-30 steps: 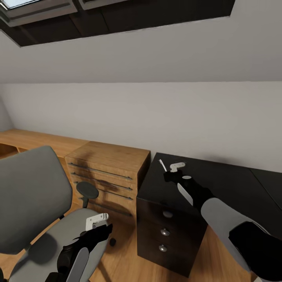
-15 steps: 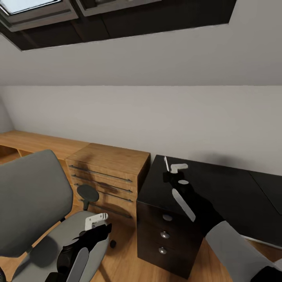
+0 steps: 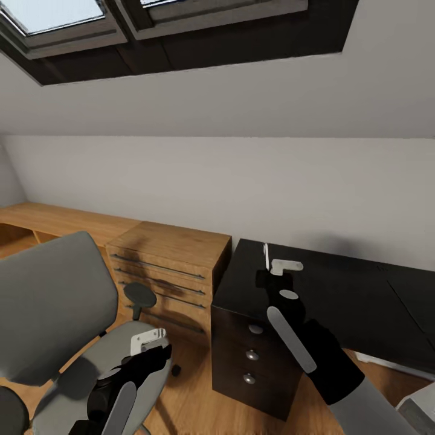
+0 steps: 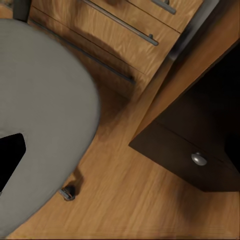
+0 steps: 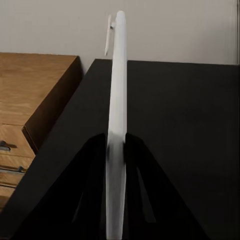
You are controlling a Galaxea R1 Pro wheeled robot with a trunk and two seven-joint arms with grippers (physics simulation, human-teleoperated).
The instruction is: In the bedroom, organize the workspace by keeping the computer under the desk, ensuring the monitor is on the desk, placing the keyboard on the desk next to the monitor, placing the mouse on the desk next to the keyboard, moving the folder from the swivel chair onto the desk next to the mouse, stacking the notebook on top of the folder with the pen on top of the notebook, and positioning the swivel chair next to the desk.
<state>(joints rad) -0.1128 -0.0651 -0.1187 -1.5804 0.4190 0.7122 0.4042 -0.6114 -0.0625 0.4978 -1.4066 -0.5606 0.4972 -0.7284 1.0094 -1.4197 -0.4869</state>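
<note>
Right now your right claw (image 3: pixel 275 266) is clamped on the pen (image 5: pixel 114 120) — the white stick stands nearly upright between the dark fingers, above the near-left corner of the black desk (image 3: pixel 350 296), over the drawer unit (image 3: pixel 257 356). Your left claw (image 3: pixel 148 341) hangs over the swivel chair (image 3: pixel 54 314) seat; you can't tell from these views whether it is released or clenched. A wooden cabinet (image 3: pixel 169 272) stands just beside the desk.
</note>
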